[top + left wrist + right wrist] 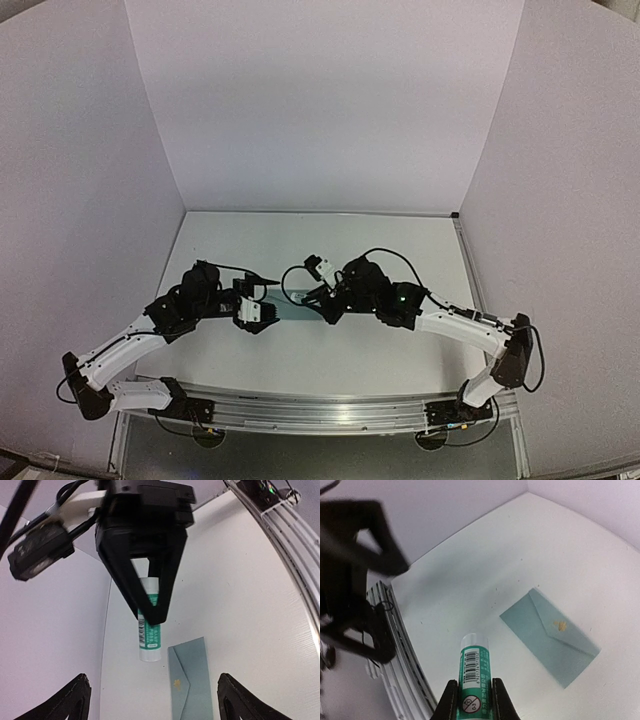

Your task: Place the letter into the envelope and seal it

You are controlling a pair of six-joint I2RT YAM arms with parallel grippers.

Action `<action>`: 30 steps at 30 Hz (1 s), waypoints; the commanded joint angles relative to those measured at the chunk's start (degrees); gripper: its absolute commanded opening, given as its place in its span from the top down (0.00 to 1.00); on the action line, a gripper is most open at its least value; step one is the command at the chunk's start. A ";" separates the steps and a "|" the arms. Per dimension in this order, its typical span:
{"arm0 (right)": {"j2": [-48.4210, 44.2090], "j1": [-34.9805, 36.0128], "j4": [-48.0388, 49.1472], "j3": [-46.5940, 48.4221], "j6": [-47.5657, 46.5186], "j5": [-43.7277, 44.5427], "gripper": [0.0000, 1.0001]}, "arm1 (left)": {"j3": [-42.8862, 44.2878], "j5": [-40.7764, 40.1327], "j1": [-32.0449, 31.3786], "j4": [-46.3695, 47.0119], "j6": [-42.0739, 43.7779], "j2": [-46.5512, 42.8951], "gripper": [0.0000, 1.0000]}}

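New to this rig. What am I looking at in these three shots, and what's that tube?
Two robot arms are bolted at the near edge of a white table. The overhead view comes from a fixed camera above and behind them; the other two come from a camera on each wrist. The right gripper is shut on a green and white glue stick, held above the table. The left gripper is open and holds nothing. A teal envelope lies flat on the table, flap folded shut. No letter is visible.
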 commanded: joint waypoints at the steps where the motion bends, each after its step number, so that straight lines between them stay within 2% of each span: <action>1: 1.78 -0.43 1.10 4.72 24.75 0.98 1.00 | -2.21 -6.84 -2.14 10.35 8.56 -0.08 0.12; 6: 2.91 -0.29 1.11 5.95 32.86 -1.80 1.00 | -2.48 -9.91 -4.20 11.99 8.30 2.04 0.15; 15: 5.09 1.40 1.68 8.97 30.26 -8.68 1.00 | 0.34 -14.40 -4.69 13.09 2.38 5.67 0.34; 21: 4.69 1.39 1.81 9.06 28.87 -9.15 1.00 | 1.17 -17.45 -4.69 12.77 0.20 5.90 0.59; 26: 5.30 1.41 1.81 9.60 28.81 -9.60 1.00 | 1.06 -16.00 -4.69 11.98 -0.05 5.18 0.76; 30: 5.43 1.43 1.81 9.76 28.59 -9.60 1.00 | 1.07 -15.75 -4.69 11.94 -0.46 5.18 0.96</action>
